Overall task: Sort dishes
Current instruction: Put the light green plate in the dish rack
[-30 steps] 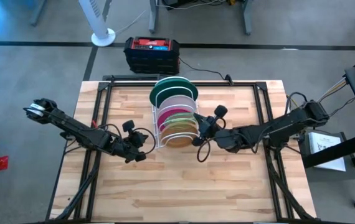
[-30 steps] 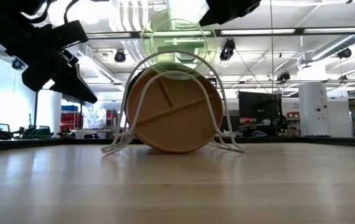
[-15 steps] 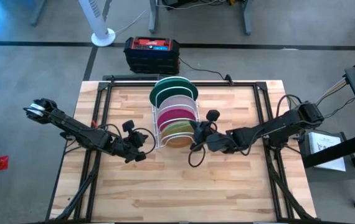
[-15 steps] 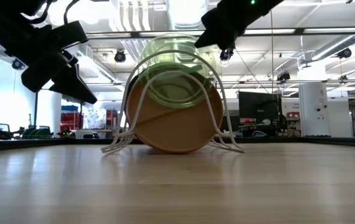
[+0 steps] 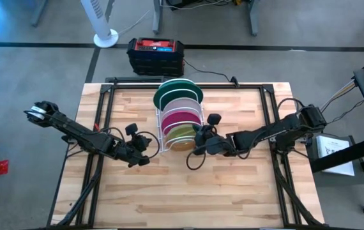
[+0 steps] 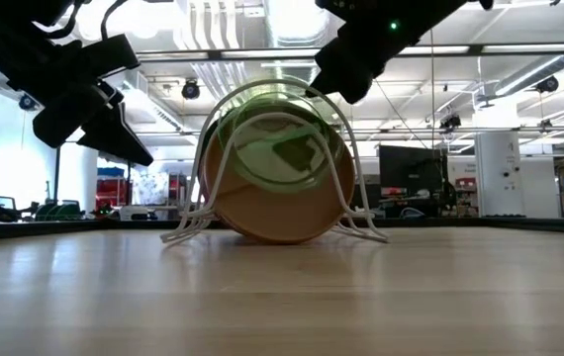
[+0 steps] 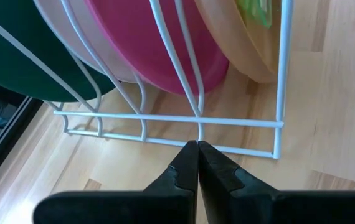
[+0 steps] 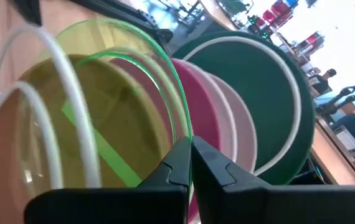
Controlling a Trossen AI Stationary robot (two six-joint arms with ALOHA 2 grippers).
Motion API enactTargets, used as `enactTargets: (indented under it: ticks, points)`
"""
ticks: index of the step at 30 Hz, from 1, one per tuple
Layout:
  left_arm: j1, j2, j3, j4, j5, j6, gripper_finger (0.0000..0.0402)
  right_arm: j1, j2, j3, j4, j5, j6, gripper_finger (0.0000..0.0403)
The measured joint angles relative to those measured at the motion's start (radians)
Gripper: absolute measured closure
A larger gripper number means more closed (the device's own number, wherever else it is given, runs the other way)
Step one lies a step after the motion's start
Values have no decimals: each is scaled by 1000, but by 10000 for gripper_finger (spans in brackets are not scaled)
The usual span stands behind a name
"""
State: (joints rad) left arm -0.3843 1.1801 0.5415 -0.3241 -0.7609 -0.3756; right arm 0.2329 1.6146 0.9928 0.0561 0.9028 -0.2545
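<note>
I see a pale butcher-block wooden worktop (image 5: 169, 191) on a black metal frame, standing on grey concrete floor (image 5: 29, 76). A white wire dish rack (image 5: 164, 135) stands upright at mid-worktop. Behind the worktop's far edge sits a black box with a red top panel (image 5: 156, 55), its cable trailing right. A white pedestal fan (image 5: 103, 25) stands beyond it. White paper sheets (image 5: 333, 152) lie off the right edge.

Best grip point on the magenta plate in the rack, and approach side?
Pinch the magenta plate's top rim, coming from above. It stands on edge in the rack, white plate and lime plate close alongside, so only the upper edge looks free.
</note>
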Motion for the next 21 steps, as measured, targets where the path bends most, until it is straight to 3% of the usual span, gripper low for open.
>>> enactTargets:
  ticks: [21]
  points:
    - [0, 0, 0, 0, 0, 0, 401, 0, -15, 0, 0, -21, 52, 326]
